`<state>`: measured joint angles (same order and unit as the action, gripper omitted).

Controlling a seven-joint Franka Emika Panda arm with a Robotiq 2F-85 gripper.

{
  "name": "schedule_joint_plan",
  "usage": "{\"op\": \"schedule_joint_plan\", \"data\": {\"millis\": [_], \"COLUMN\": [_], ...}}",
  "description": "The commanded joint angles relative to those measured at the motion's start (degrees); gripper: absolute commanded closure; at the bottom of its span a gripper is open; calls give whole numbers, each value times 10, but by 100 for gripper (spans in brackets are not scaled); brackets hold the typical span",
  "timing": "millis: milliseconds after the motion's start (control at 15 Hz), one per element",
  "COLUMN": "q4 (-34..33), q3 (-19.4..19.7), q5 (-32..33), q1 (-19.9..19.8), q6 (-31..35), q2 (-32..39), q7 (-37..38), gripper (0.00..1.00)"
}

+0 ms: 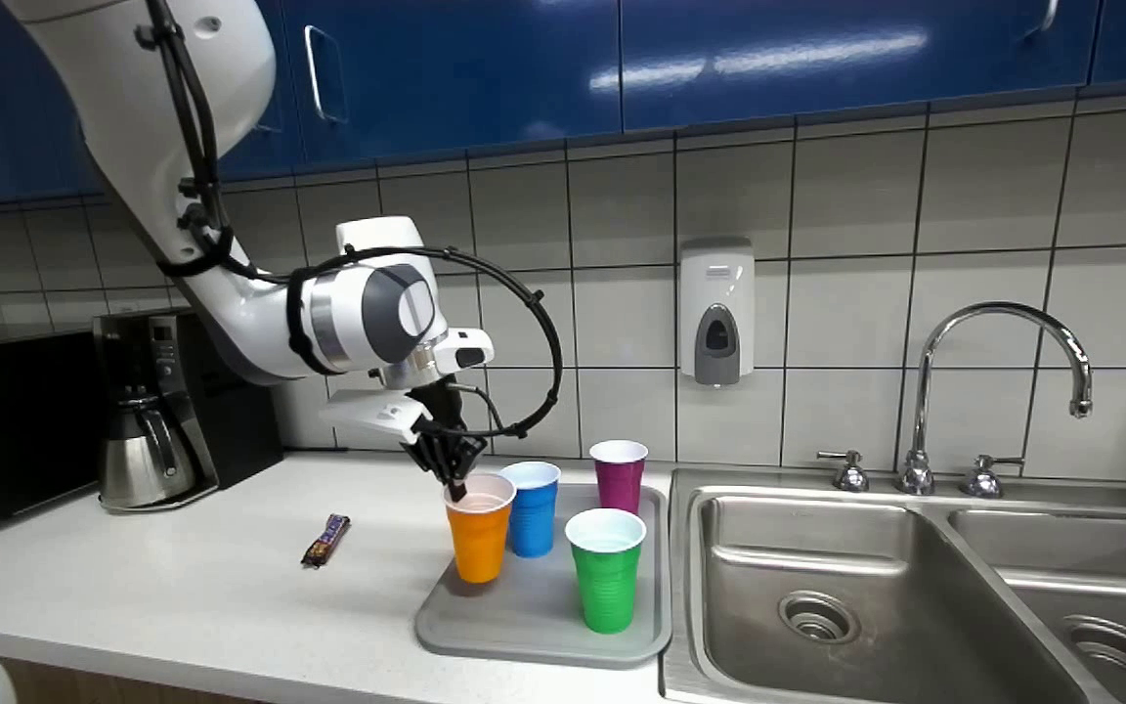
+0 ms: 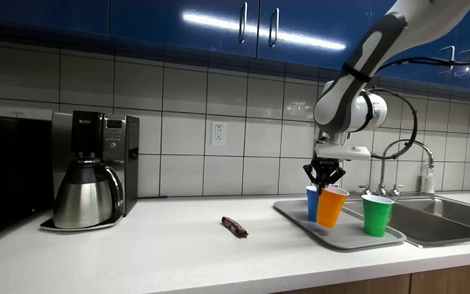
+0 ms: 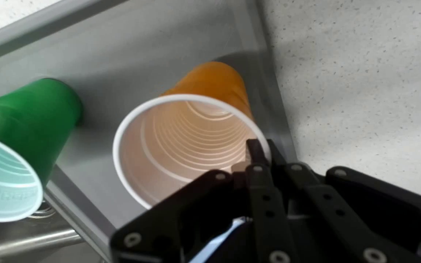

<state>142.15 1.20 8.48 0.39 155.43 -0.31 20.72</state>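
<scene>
wrist view: we see the gripper pinching the orange cup by its rim. it tilts over the gray tray, beside the blue cup; we should move smoothly, since that thin wall could swivel or slip.

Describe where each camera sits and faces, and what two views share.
Exterior view: out front, nearer the sink, facing tiled wall; arm, pincer show.
Exterior view: out front, nearer the coffee maker, facing tiled wall; arm, pincer show.
Wrist view: wrist-mounted above the orange cup, facing down; pincer shows.
Both exterior views share the wrapped bar.
</scene>
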Motion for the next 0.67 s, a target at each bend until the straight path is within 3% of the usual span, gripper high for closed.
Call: {"op": "schedule_joint_plan", "data": {"millis": [0, 600], "q4": [20, 17], "q3": [-16, -71], "q5": [15, 1], "q1": [6, 26], "q6": [-11, -12], "q2": [-47, -53], "q7": [34, 57], "gripper": [99, 99]}}
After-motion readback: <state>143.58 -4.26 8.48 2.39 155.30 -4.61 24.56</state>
